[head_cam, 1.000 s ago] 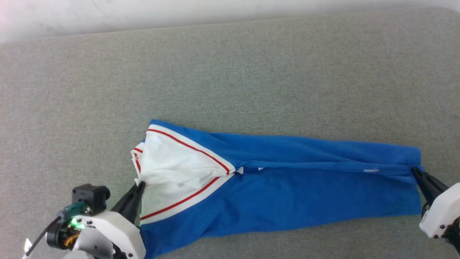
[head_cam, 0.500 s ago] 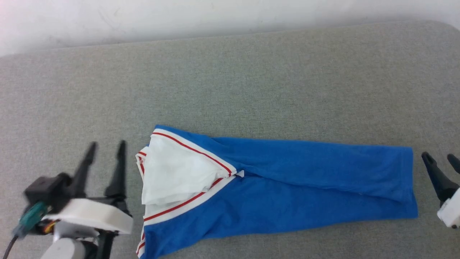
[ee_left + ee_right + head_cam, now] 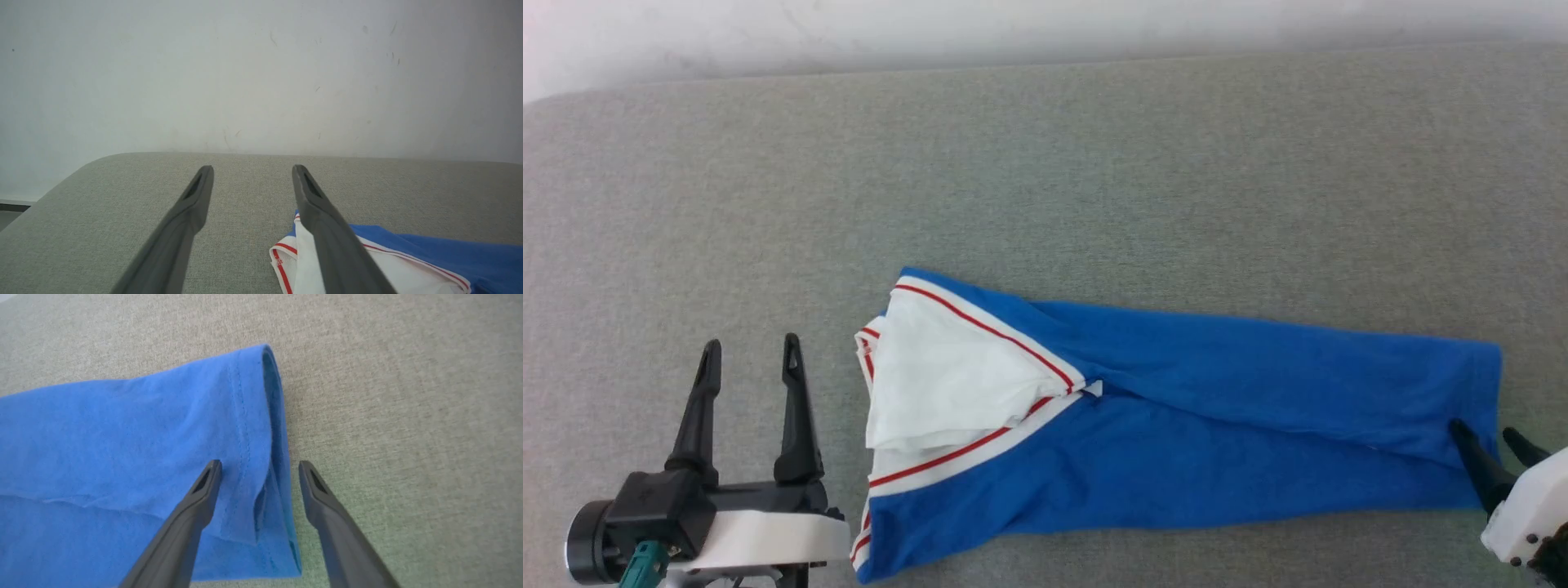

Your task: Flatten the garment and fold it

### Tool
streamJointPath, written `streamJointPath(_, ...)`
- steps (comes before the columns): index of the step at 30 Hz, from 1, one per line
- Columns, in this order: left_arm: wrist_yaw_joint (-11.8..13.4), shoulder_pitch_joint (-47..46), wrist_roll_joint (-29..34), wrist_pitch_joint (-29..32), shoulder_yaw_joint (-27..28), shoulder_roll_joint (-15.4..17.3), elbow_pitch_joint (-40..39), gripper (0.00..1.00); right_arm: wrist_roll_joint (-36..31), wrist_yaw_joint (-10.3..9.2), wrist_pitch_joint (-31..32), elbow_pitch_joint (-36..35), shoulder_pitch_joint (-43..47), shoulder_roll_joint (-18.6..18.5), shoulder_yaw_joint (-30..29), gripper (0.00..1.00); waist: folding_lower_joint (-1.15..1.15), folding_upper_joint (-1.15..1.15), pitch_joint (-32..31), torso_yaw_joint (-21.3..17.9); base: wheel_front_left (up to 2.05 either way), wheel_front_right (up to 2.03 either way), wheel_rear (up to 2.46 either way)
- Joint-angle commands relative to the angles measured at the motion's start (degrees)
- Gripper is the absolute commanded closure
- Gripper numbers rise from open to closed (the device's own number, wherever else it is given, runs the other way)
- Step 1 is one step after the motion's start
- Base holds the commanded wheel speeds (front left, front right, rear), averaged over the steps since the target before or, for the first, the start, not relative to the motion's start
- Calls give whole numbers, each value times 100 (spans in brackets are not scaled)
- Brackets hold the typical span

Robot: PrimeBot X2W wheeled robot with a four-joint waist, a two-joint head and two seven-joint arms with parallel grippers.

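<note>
L gripper (image 3: 752,341): jaws wide apart, empty. garment (image 3: 1176,441) lies just to its right, white sleeve end (image 3: 947,392) nearest, not touching. R gripper (image 3: 1481,427): also spread, empty, at the blue hem; one finger over cloth, other over grey surface (image 3: 1094,163). Garment folded lengthwise, flat betw both grippers.

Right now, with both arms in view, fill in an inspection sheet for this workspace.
Surface: grey woven-fabric tabletop, flat.
Job's things: bright blue jersey T-shirt with white, red-striped sleeve, folded lengthwise into a long band, lying flat.
Clutter: nothing seen.
Grippers: left gripper open, beside the white sleeve end, apart from it; right gripper open, fingers straddling the blue hem edge.
Cables: teal plug at the left wrist; no loose cable seen.
Surroundings: scuffed white wall behind the tabletop.
</note>
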Motion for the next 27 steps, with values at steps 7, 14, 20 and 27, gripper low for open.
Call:
streamJointPath(7, -377, 17, 243, -26, 211, -331, 170, 0, 74, -10, 178, 514, -137, 5, 59, 91, 0, 1, 109, 164, 0, 0, 0)
streamJointPath(14, -615, 25, 364, -26, 360, -485, 322, 0, 168, -10, 243, 674, -345, -88, 176, 100, 0, 1, 97, 131, 0, 0, 0)
streamJointPath(20, -780, 116, 422, -27, 403, -574, 453, 0, 168, -10, 145, 717, -623, -403, -259, 100, 0, 1, -72, 14, 0, 0, 0)
streamJointPath(27, -951, 156, 483, -27, 363, -654, 638, 0, -292, -10, 45, 1161, -790, -984, -1038, 100, 0, 1, -277, -5, 0, 0, 0)
